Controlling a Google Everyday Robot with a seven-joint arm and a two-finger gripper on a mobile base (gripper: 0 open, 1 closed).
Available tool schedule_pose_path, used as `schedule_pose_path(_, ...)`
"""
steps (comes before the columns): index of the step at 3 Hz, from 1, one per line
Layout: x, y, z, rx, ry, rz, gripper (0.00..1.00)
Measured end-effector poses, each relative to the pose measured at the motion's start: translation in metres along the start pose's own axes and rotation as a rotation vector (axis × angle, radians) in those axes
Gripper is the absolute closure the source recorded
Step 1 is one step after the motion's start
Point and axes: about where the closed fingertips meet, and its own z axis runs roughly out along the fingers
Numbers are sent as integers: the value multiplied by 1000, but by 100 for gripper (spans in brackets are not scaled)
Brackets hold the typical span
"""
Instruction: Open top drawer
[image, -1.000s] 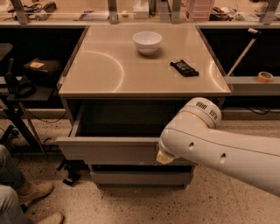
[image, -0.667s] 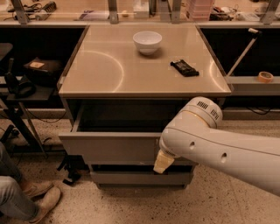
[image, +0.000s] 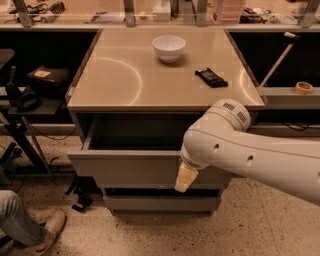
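Grey flat top drawer (image: 125, 169) sticks partly out, just behind the robot's pale yellow fingers (image: 184, 181) (open or shut, I cannot tell), which hang by its front, likely for pulling it more.

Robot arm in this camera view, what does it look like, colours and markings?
The arm is rounded white casing with a few small dark holes, a dotted vent patch on its joint cap and a yellowish ring. The gripper, in front of the top drawer, is pale cream. No cables show on the arm.
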Motion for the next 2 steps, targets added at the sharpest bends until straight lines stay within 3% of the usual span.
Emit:
schedule_pose_path(1,-8,-27,32,-59,7,-55,0)
schedule_pose_path(2,-13,-34,37,-59,-4,-73,0)
